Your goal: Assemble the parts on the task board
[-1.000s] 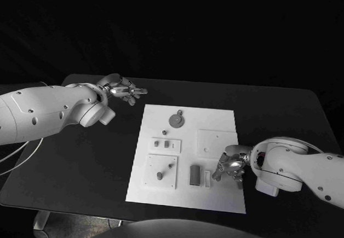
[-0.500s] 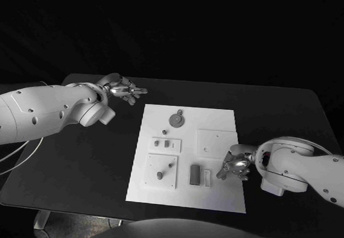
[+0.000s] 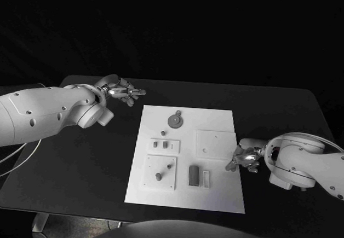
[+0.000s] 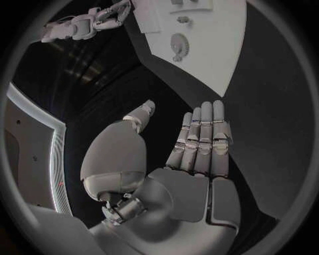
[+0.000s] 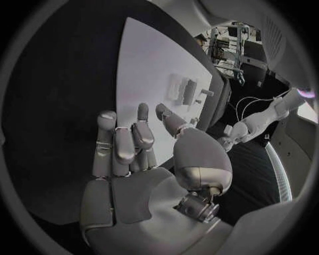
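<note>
The white task board (image 3: 219,119) lies mid-table. On it are a round toothed part (image 3: 175,119), a small plate with two pegs (image 3: 164,145), a larger plate (image 3: 159,172) carrying small parts, a dark bar (image 3: 193,175) and a blank square plate (image 3: 215,144). My right hand (image 3: 244,156) hovers at the board's right edge, fingers apart and holding nothing; the right wrist view shows this hand (image 5: 126,154) empty before the board (image 5: 153,69). My left hand (image 3: 123,91) is off the board's far left corner, with its fingers (image 4: 199,143) straight and empty.
Black table (image 3: 74,161) surrounds the board, with wide bare strips on both sides. The toothed part (image 4: 179,42) and the board's far end (image 4: 212,58) appear in the left wrist view, with my right hand (image 4: 93,24) beyond.
My right hand has moved from beside the bars at the board's near right out to the right edge, clear of the parts. The left hand has hardly moved.
</note>
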`<state>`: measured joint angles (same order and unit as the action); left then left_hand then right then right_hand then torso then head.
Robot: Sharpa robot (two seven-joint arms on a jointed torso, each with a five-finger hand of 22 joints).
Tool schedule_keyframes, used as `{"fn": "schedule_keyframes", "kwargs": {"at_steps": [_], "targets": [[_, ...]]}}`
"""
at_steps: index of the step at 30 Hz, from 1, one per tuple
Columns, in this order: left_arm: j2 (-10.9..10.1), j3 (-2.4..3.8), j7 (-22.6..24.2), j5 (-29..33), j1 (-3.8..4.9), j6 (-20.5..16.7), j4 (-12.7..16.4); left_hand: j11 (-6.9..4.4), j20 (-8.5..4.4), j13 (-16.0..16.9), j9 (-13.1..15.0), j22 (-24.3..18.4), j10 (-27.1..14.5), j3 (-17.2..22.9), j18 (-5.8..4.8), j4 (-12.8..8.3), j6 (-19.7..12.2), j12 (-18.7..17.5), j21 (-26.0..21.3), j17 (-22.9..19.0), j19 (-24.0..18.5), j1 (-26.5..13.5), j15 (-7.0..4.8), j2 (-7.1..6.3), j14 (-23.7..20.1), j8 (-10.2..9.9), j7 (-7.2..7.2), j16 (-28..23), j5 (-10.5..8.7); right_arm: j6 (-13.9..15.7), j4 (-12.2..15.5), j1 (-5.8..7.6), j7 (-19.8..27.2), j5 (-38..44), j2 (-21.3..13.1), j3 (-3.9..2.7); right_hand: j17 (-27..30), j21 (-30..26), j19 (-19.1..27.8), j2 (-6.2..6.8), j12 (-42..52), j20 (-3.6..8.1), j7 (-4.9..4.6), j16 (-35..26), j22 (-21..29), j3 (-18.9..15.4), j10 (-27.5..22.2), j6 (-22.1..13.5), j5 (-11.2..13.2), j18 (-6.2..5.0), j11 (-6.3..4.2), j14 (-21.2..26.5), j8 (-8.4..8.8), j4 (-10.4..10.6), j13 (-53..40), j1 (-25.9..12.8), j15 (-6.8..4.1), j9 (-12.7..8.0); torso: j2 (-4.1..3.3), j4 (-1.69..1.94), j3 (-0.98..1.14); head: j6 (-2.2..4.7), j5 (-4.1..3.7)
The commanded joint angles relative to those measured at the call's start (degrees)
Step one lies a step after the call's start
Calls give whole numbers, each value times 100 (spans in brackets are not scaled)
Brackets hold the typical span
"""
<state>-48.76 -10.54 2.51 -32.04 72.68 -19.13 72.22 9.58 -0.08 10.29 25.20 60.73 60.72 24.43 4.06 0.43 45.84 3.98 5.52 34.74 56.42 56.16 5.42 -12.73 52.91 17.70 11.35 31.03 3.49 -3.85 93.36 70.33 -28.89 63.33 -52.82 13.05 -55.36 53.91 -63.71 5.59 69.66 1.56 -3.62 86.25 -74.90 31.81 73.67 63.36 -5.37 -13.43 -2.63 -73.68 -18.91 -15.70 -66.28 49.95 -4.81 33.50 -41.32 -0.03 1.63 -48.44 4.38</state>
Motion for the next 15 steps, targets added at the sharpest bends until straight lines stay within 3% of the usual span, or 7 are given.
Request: {"fn": "schedule_keyframes", "kwargs": {"at_steps": [1, 3, 9, 15], "targets": [[3, 3, 27, -17, 5, 21, 6, 2, -16, -9, 4, 9, -39, 8, 72, 41, -47, 9, -19, 7, 36, 18, -2, -23, 24, 15, -6, -37, -15, 108, -18, 39, 126, 278, -62, -75, 15, -27, -49, 132, -46, 11, -36, -32, -34, 76, -43, -116, 4, -157, 40, 17, 54, 53, 14, -36, -31, -26, -1, 4, 4, 9, -21], [4, 3, 28, -17, 5, 18, 1, 2, -16, -9, 4, 10, -38, 7, 72, 45, -47, 10, -19, 8, 36, 19, -2, -26, 24, 15, -6, -38, -15, 134, -45, 143, 157, 286, -129, -117, 45, -43, -61, 270, -60, 12, -56, -44, -30, 155, -62, -158, 4, -157, 63, 36, 66, 157, 25, -65, -42, -38, -1, -1, 3, 26, -43], [27, 3, 30, -17, 5, 30, -2, 1, -16, -9, 5, 11, -37, 5, 72, 54, -47, 11, -21, 11, 37, 22, -2, -33, 24, 17, -6, -39, -15, 204, -250, 407, 217, 414, -246, -147, 67, -67, -83, 681, -77, 16, -115, -56, -37, 394, -121, -315, 13, -157, 117, 70, 94, 544, 39, -43, -72, -52, 2, -6, -6, 72, -129], [35, 3, 34, -17, 5, 26, -8, 1, -16, -10, 6, 12, -36, 2, 72, 65, -48, 11, -22, 14, 38, 23, -1, -41, 24, 17, -6, -42, -16, 263, -606, 475, 299, 423, -250, -158, 141, -78, -65, 823, -158, 13, -143, -75, -49, 440, -233, -393, 20, -157, 141, 134, 96, 666, 117, 1, -85, -45, 0, 2, -1, 117, -212]]}}
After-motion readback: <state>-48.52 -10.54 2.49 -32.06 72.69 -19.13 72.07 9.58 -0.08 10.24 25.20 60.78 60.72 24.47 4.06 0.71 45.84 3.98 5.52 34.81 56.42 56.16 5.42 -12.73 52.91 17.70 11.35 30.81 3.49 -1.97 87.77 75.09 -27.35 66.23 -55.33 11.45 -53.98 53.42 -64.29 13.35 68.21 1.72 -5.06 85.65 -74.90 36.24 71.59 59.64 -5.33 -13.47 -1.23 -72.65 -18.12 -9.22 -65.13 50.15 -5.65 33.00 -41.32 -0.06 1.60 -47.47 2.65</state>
